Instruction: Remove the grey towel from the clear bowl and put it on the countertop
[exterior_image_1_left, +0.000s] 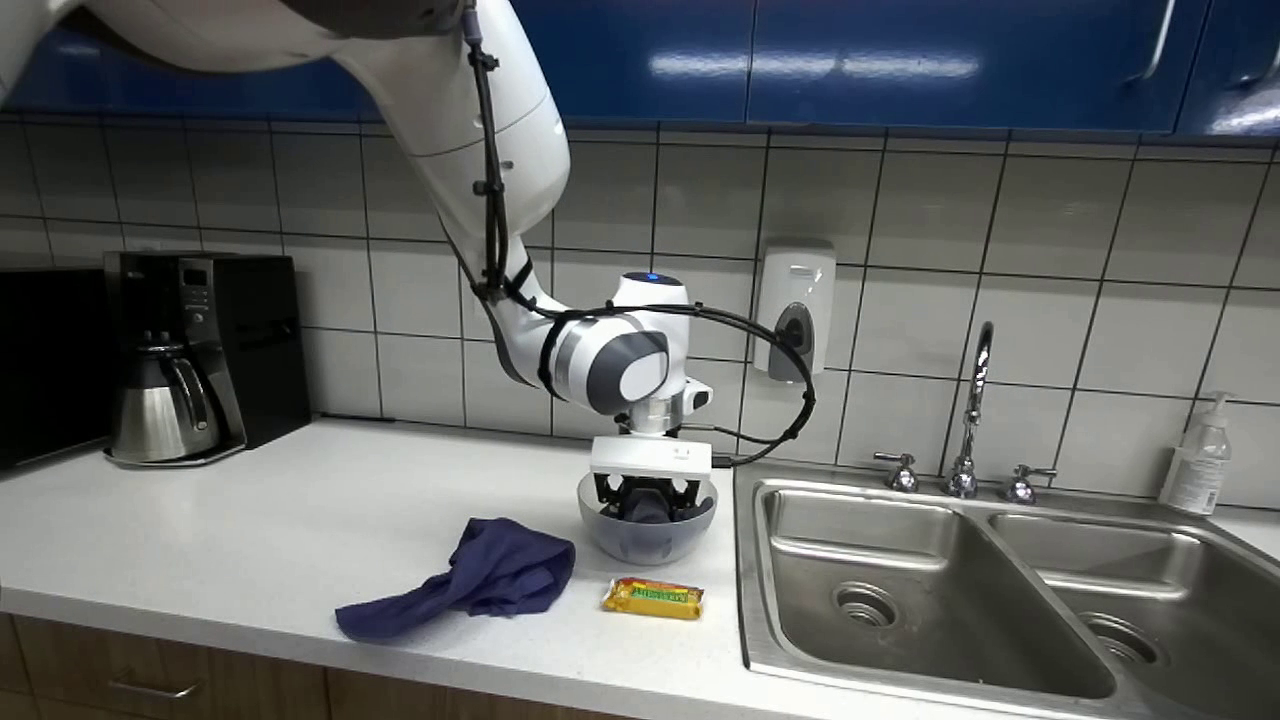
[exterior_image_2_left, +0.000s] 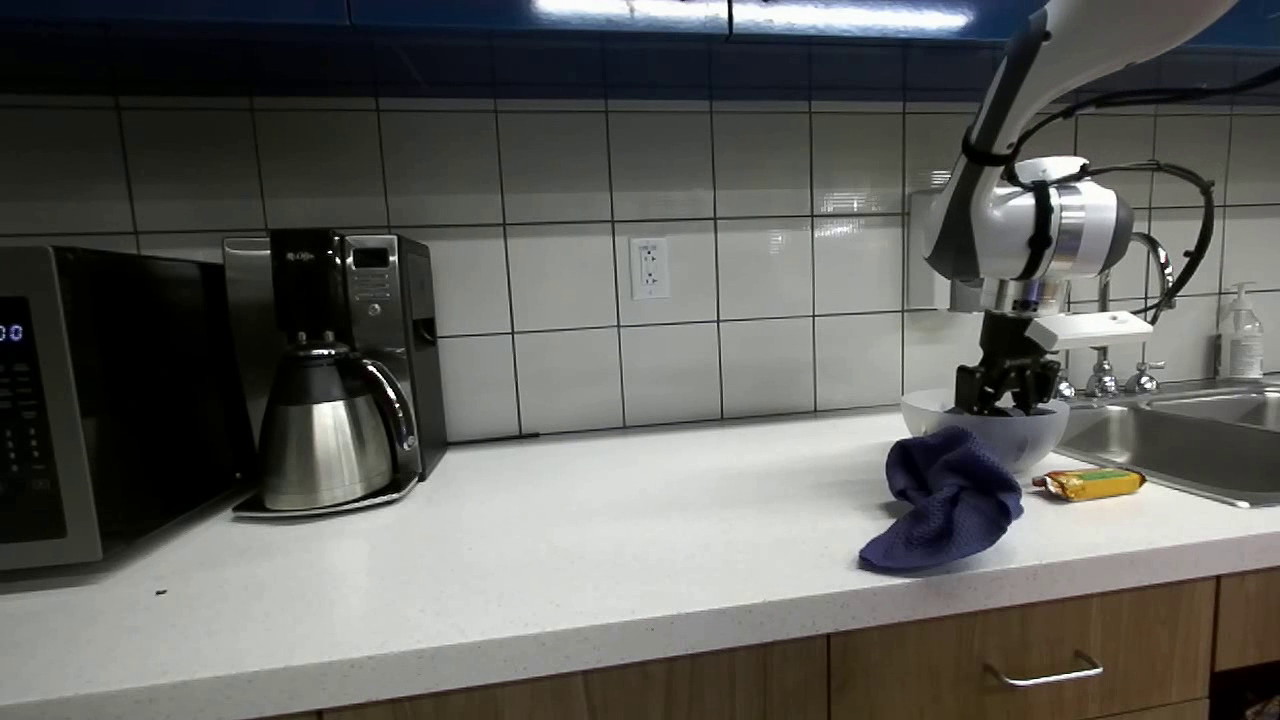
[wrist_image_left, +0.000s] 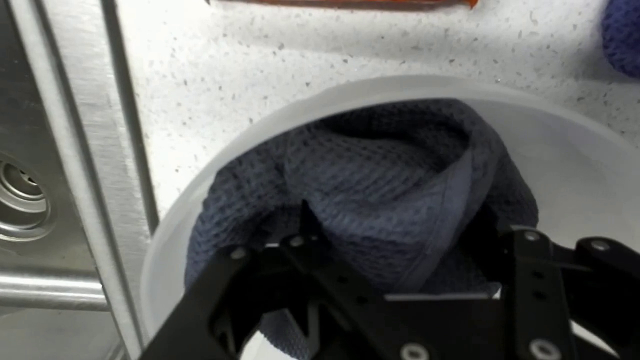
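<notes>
The grey towel (wrist_image_left: 370, 170) lies bunched inside the clear bowl (wrist_image_left: 575, 165), which looks translucent whitish. The bowl stands on the white countertop (exterior_image_1_left: 250, 520) beside the sink and shows in both exterior views (exterior_image_1_left: 645, 542) (exterior_image_2_left: 1030, 440). My gripper (wrist_image_left: 395, 215) points down into the bowl, its fingers wide apart with a raised fold of the towel between them. In an exterior view the gripper (exterior_image_1_left: 648, 500) reaches below the bowl's rim, and a bit of the towel shows between the fingers. The fingertips are partly hidden by the towel and the bowl.
A dark blue-purple cloth (exterior_image_1_left: 510, 565) lies crumpled on the countertop in front of the bowl. A yellow packet (exterior_image_1_left: 655, 598) lies just in front of the bowl. A double sink (exterior_image_1_left: 752, 600) with a faucet (exterior_image_1_left: 968, 430) adjoins. A coffee maker (exterior_image_2_left: 415, 350) and microwave (exterior_image_2_left: 150, 400) stand further along.
</notes>
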